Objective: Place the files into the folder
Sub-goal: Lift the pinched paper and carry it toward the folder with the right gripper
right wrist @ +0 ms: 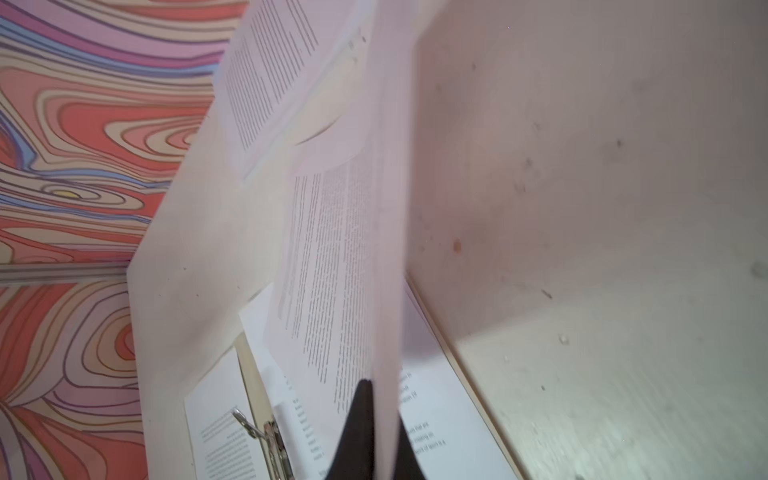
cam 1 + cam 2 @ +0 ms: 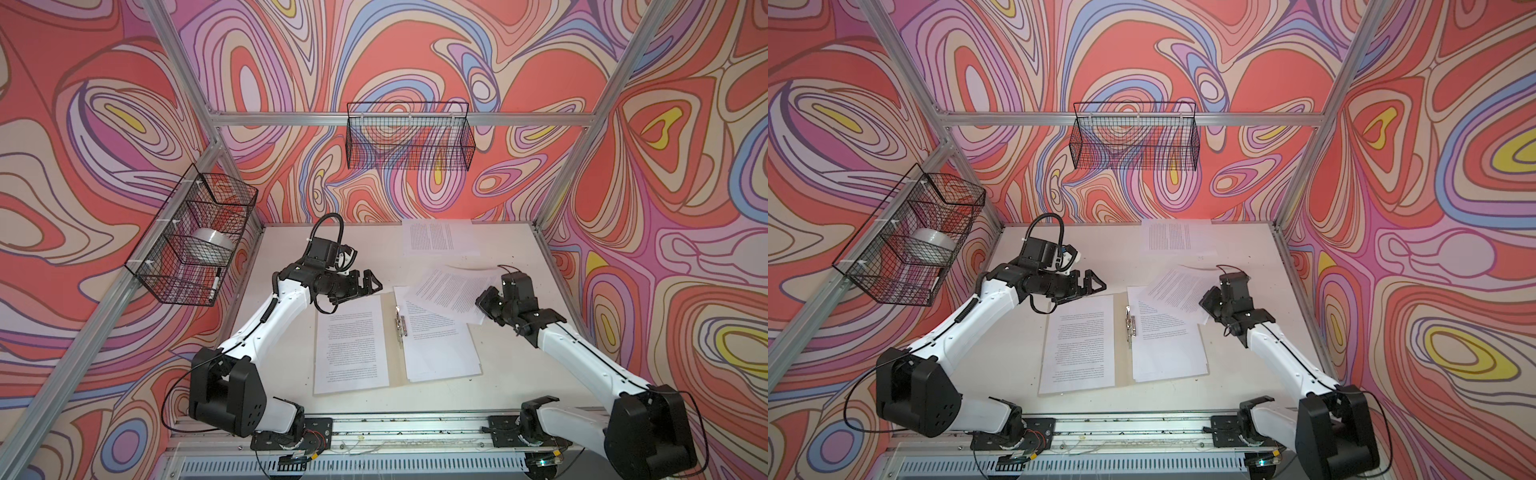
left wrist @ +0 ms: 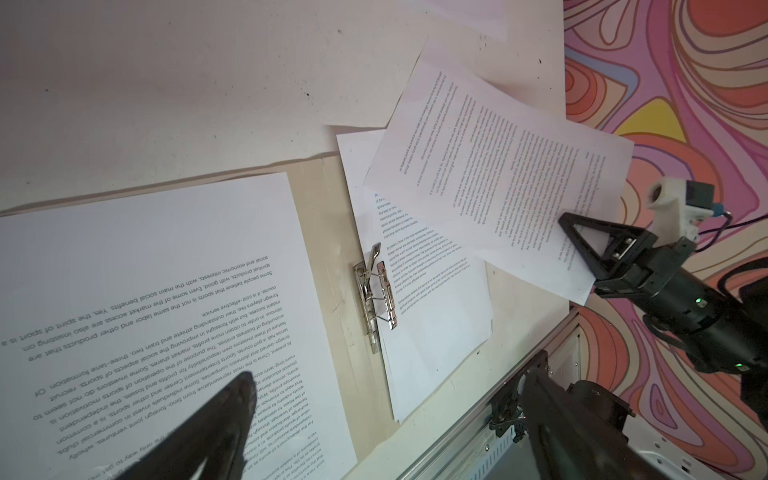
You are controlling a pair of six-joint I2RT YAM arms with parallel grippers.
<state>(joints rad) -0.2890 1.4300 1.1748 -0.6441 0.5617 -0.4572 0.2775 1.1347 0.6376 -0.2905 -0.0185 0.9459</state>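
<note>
Swirling red, pink and lilac patterned walls (image 2: 124,124) enclose a white tabletop (image 2: 519,390), seen from above in both top views. At its centre a plain tan cardboard folder (image 2: 397,368) lies open and flat, with a small metal clip fastener (image 2: 401,323) on its spine. One white printed paper sheet (image 2: 351,345) rests on the folder's left flap. A loose stack of printed white sheets (image 2: 440,353) rests on the right flap. Another printed sheet (image 2: 436,237) lies alone near the back edge of the table, well apart from the folder.

Your right gripper (image 3: 567,222) is pinched closed near one corner of a further white printed sheet (image 3: 498,174). That sheet hangs tilted over the far part of the right-hand stack. The right wrist view is blurred, so you cannot tell whether it touches the stack below.

Your left gripper (image 2: 372,286) hovers well above the far edge of the left flap, its jaws wide apart and holding nothing.
</note>
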